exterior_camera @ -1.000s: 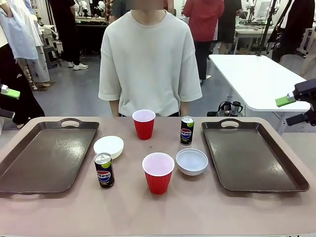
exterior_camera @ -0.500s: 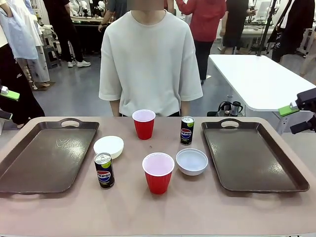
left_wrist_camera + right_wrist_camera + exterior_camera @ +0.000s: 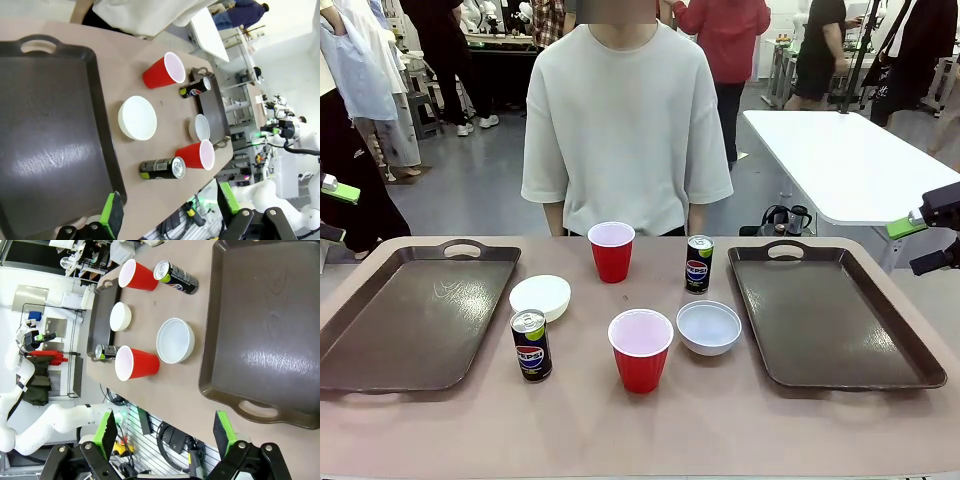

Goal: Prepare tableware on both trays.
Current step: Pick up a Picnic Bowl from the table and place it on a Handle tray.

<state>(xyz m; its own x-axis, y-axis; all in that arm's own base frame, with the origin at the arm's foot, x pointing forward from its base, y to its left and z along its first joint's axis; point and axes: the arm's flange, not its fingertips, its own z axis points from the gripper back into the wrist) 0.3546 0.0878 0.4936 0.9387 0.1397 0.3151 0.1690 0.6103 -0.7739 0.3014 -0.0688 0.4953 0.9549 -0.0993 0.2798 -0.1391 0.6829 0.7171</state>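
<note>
- A smooth tan tabletop (image 3: 640,430) in a busy workshop carried all the tableware. Nothing was on either tray, so I judged the task to be at its very start.
- Nearest the robot, between the trays, a slim black Pepsi can with a green top (image 3: 531,346), a red plastic cup with a white inside (image 3: 640,352) and a small round white bowl (image 3: 709,328) stood in a loose row.
- Just behind the near can sat a second small white bowl (image 3: 540,297), close to the left tray's rim.
- Farther back stood a second red cup (image 3: 611,252) and a second black can (image 3: 699,264).
- The left dark brown rectangular plastic tray (image 3: 410,320) and the matching right tray (image 3: 830,320) flanked the group. Both were bare, with handle slots at their far ends.
- All six pieces were left to move, presumably one cup, one bowl and one can to each tray.
- The left gripper (image 3: 170,207) hung off the table's left side and the right gripper (image 3: 165,432) off its right side. Both had their green-padded fingers wide apart and held nothing.
- The near cup stood just beside the near bowl, so a grasp on either risked nudging the other.
- A reach for the far cup could have come from the left without passing over the near one, and each piece would have had to clear a raised tray rim.
- A person in a pale T-shirt (image 3: 625,120) stood at the far edge, with no hand over the table.
- Beyond were a white table (image 3: 830,160) and other people.
</note>
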